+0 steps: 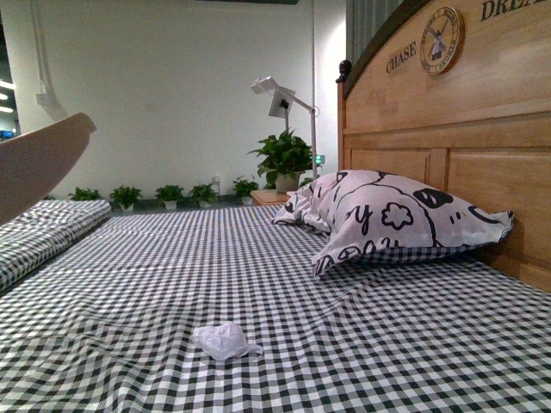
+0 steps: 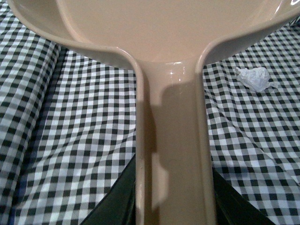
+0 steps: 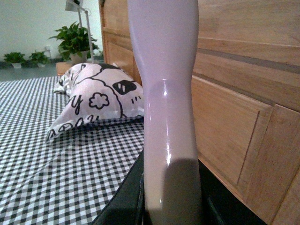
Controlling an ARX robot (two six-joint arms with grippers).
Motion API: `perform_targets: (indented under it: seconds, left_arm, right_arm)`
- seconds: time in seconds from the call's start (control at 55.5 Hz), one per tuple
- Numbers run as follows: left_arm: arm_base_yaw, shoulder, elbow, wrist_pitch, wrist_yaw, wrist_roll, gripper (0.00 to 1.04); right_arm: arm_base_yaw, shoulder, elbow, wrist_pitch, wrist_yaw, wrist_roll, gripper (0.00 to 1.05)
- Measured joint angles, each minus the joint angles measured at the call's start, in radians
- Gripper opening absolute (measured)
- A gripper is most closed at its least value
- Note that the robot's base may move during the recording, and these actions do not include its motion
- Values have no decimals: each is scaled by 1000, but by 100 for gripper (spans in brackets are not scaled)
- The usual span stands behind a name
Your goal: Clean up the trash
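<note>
The trash, a small crumpled white tissue wad, lies on the checked bed sheet near the front; it also shows in the left wrist view. My left gripper is shut on the handle of a beige dustpan, whose pan hangs above the sheet to the left of the wad; its edge shows at the far left of the front view. My right gripper is shut on the pale lilac brush handle, held upright beside the headboard. The brush's bristles are out of view.
A white-and-black patterned pillow leans against the wooden headboard at the right. A folded checked cover lies at the left. Potted plants and a white lamp stand beyond the bed.
</note>
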Motion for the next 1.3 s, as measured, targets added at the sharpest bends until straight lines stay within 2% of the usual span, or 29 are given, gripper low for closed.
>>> perform_targets:
  seconds: [0.144, 0.432, 0.63, 1.296]
  left_arm:
    - [37, 131, 49, 14, 69, 162, 26]
    - [26, 306, 90, -25, 214, 465, 26]
    - [-13, 395, 93, -95, 232, 658, 26]
    - [24, 534, 124, -137, 243, 774, 26]
  right_arm:
    - [0, 0, 0, 0, 0, 0, 20]
    - [0, 0, 0, 0, 0, 0, 20]
    - [0, 0, 0, 0, 0, 0, 20]
    - [0, 0, 0, 0, 0, 0, 20]
